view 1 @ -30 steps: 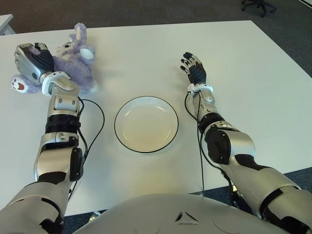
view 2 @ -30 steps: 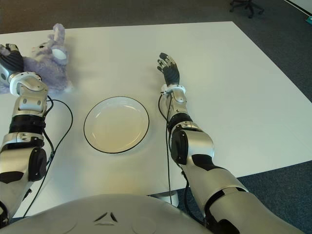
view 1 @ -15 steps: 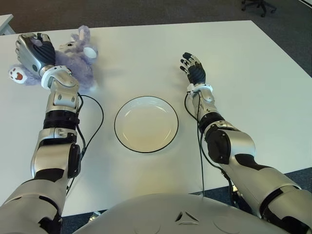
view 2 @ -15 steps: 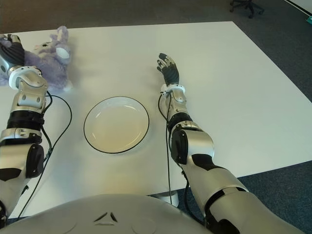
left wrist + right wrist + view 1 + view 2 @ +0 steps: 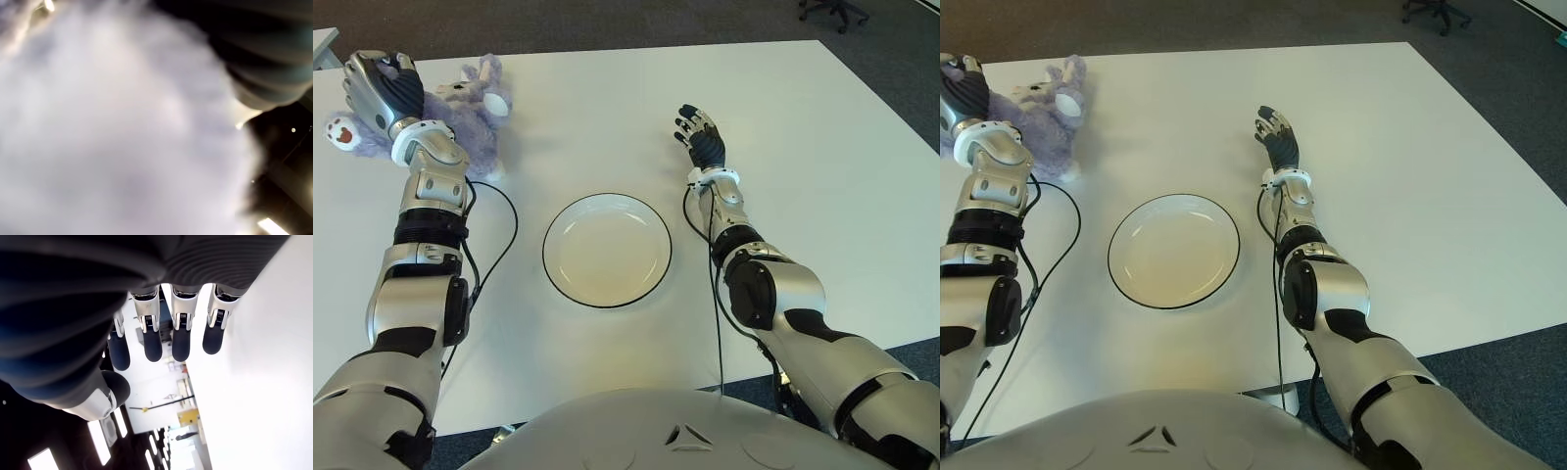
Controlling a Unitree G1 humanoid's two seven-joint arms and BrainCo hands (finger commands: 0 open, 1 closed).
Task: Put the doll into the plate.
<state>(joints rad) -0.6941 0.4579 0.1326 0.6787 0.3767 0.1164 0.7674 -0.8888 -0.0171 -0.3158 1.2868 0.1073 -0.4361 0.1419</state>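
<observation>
A fluffy purple doll (image 5: 470, 117) with long ears is at the far left of the white table (image 5: 803, 147). My left hand (image 5: 378, 86) is curled over its body and grips it; one white paw (image 5: 339, 133) sticks out to the left of the hand. Purple fur (image 5: 107, 127) fills the left wrist view. The white plate (image 5: 607, 250) with a dark rim stands in the middle of the table, nearer to me, with nothing in it. Beyond the plate's right side, my right hand (image 5: 700, 135) shows with fingers (image 5: 151, 340) spread and holding nothing.
The table's far edge runs just behind the doll, with dark carpet (image 5: 607, 24) beyond it. An office chair base (image 5: 832, 12) stands on the floor at the back right. A black cable (image 5: 504, 235) loops on the table between my left arm and the plate.
My left hand has moved back and to the left with the doll in its grip; the doll's paw shifted with it, while its head moved slightly to the right. The right hand and the plate stayed put.
</observation>
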